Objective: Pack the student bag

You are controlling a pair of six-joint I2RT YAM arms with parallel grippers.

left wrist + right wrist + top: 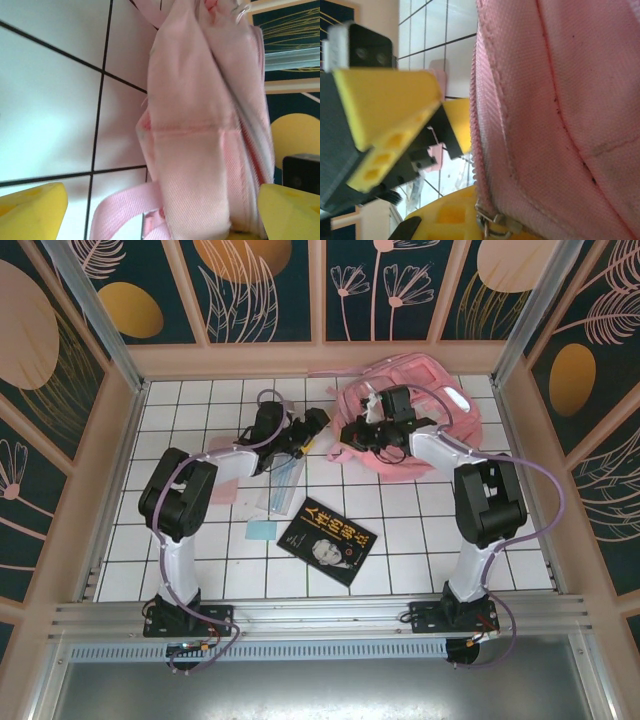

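The student bag (420, 405), soft and pink, lies at the back right of the tiled table. My left gripper (312, 430) is at its left edge. In the left wrist view it (160, 212) stands open, its yellow fingertips (30, 212) far apart, with the bag's end (200, 150) and a pink strap (120, 210) between them; the left pad is clear of the fabric. My right gripper (362, 432) is shut on the bag's zip edge (487, 165). Its yellow finger (445, 220) sits beside the metal zip slider (492, 227). The left gripper's fingers (385, 100) appear close by in the right wrist view.
A black book (328, 540) lies at the table's middle front. A clear pouch (283, 485) lies under the left arm, and a small blue card (262, 530) sits beside the book. Wooden walls (300, 358) close in the back and both sides.
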